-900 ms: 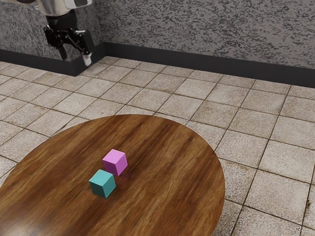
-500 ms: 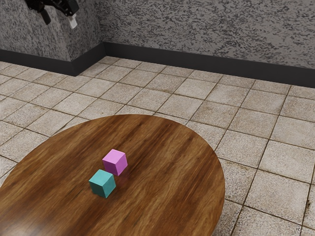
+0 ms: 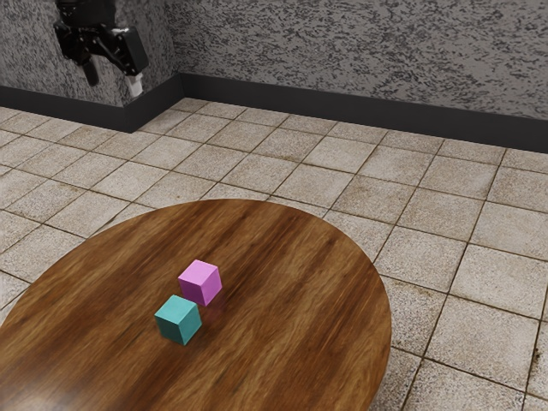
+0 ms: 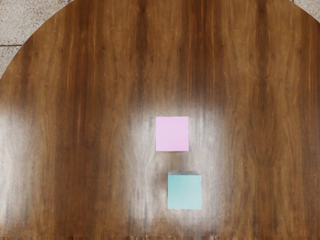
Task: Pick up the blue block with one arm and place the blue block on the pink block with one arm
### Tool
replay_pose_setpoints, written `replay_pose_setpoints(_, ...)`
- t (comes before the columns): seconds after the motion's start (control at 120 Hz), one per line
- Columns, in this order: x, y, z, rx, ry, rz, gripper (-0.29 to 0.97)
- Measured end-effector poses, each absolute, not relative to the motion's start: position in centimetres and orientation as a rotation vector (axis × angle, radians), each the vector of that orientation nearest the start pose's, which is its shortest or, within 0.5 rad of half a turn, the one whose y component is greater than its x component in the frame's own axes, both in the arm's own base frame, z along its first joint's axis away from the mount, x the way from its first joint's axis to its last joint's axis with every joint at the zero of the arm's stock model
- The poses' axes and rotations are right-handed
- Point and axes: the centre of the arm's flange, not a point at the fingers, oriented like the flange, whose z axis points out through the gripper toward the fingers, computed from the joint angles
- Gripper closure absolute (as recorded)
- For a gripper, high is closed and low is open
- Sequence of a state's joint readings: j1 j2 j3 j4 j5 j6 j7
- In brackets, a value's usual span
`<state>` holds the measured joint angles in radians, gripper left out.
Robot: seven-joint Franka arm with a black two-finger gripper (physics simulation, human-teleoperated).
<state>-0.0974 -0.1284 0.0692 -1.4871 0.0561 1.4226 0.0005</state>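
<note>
Exterior view: round wooden table [image 3: 300,274] | tiled floor [image 3: 428,197], speckled wall [image 3: 342,43] | hand [image 3: 112,79] spread wide, empty, high up

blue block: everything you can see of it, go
The blue block is a plain teal-blue cube, matte and unmarked. It sits flat on the wooden table, with one vertical edge turned toward the exterior camera. The pink block stands close beside it; the wrist view shows a narrow gap, so they are not touching. Only the table touches it. The open claw hangs high, well away.
</note>
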Motion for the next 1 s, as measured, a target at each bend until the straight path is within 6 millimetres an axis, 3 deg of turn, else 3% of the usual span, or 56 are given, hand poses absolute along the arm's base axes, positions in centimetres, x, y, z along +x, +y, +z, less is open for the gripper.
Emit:
replay_pose_setpoints(0.142,49.6,-0.9,62.5,-3.107,0.045,0.029,0.00)
replay_pose_setpoints(0.408,48.7,-1.2,52.7,-3.129,0.061,0.006,0.00)
replay_pose_setpoints(0.542,48.0,-1.3,49.3,-3.133,0.070,-0.011,0.00)
replay_pose_setpoints(1.0,44.5,-1.9,42.1,-3.136,0.109,-0.056,0.00)
